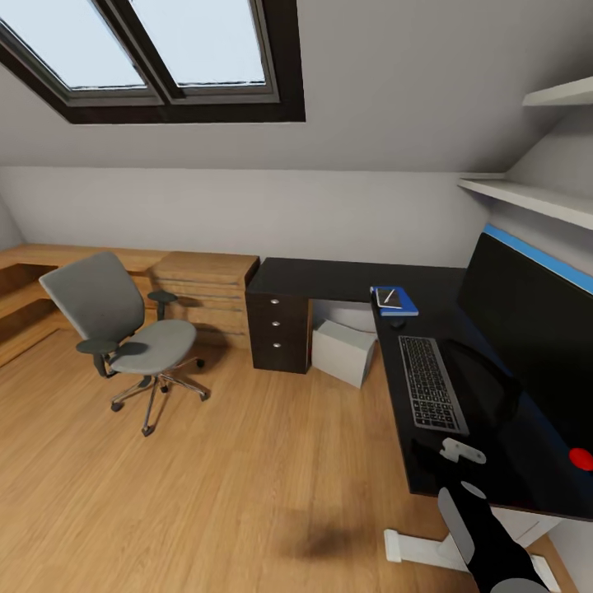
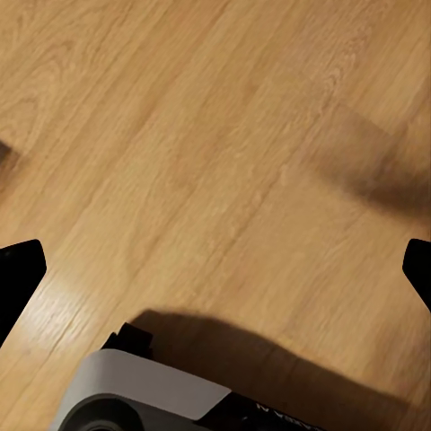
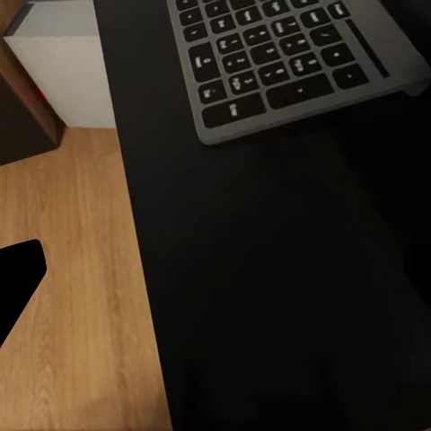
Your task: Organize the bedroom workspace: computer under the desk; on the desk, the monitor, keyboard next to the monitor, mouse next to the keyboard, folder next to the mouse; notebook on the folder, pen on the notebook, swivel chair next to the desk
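On the glossy black desk (image 1: 329,280) the blue folder (image 1: 407,312) carries the dark notebook (image 1: 392,300) with the white pen (image 1: 388,296) on top. In front of the folder sit the small black mouse (image 1: 397,324) and then the keyboard (image 1: 432,383) (image 3: 296,63), with the monitor (image 1: 535,346) to their right. The grey computer (image 1: 344,352) (image 3: 63,72) stands under the desk. The swivel chair (image 1: 115,329) stands on the floor at left, apart from the desk. My right gripper (image 3: 215,269) hovers open over bare desk in front of the keyboard. My left gripper (image 2: 215,269) is open above the floor.
A light-wood drawer chest (image 1: 206,288) and low bench run along the back wall left of the desk's black drawer unit (image 1: 280,329). White shelves (image 1: 535,198) hang at right above a blue panel (image 1: 535,251). Open wood floor (image 1: 247,478) lies between chair and desk.
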Available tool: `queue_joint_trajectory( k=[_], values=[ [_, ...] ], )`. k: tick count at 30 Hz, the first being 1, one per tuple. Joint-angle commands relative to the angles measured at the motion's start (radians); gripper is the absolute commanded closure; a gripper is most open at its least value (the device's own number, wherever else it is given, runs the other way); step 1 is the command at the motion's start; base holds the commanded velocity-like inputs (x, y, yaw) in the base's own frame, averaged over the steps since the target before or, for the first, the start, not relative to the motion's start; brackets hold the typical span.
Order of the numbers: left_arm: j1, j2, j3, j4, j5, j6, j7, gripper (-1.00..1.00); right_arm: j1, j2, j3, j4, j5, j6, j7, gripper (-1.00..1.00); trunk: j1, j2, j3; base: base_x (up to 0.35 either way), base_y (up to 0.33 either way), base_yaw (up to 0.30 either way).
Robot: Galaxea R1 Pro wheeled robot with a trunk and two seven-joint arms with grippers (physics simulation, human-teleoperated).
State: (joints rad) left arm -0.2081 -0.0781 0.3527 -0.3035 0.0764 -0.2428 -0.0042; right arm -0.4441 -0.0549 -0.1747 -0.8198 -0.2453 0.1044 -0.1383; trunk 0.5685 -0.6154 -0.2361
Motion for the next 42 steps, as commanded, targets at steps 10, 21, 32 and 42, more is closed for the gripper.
queue_joint_trajectory(
  k=[10,21,32,42],
  values=[
    [-0.001,0.000,-0.001,0.000,0.008,-0.003,0.000,-1.00,-0.001,0.000,0.001,-0.001,-0.008,0.004,-0.005,-1.00,0.039,-0.072,-0.033,0.000,0.000,0.000],
    [-0.001,0.000,-0.001,0.000,0.008,-0.003,0.000,-1.00,-0.001,0.000,0.001,-0.001,-0.008,0.004,-0.006,-1.00,0.081,-0.149,-0.067,0.000,0.000,0.000],
    [-0.001,0.000,-0.001,0.000,0.008,-0.003,0.000,-1.00,0.000,0.000,-0.001,-0.001,-0.008,0.004,-0.007,-1.00,0.119,-0.219,-0.099,0.000,0.000,0.000],
    [-0.001,0.000,-0.001,0.000,0.008,-0.003,0.000,-1.00,-0.001,-0.002,-0.005,-0.001,-0.008,0.004,-0.008,-1.00,0.119,-0.219,-0.099,0.000,0.000,0.000]
  ],
)
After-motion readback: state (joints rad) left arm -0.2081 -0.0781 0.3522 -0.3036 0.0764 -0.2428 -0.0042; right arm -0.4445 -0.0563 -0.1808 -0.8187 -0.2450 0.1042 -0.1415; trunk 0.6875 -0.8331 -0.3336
